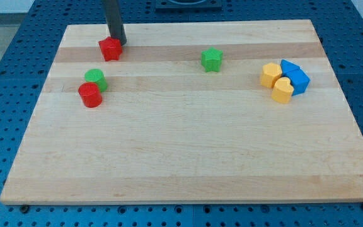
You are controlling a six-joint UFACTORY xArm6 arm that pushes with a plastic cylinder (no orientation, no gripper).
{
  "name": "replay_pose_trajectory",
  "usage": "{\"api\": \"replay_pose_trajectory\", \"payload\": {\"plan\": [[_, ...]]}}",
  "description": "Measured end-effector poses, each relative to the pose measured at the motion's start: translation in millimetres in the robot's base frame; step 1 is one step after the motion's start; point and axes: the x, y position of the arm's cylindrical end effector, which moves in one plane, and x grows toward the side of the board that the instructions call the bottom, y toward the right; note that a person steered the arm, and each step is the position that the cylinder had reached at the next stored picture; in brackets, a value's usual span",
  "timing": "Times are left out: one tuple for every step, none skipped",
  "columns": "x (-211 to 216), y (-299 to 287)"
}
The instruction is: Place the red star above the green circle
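Observation:
The red star (110,48) lies near the top left of the wooden board (188,151). My tip (118,41) is right at the star's upper right side, touching or nearly touching it. The green circle (96,78) lies below the star, slightly to the left. A red circle (89,94) sits against the green circle's lower left side.
A green star (212,60) lies at the top middle. At the right, two yellow blocks (271,75) (283,90) and two blue blocks (289,65) (298,82) are clustered together. The board's top edge runs just behind my tip.

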Motion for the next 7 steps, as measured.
{"api": "replay_pose_trajectory", "payload": {"plan": [[11.6, -4.3], [26.2, -4.3], [42.6, -6.0], [56.6, -6.2], [57.0, -6.2], [36.7, 6.1], [22.9, 51.6]]}}
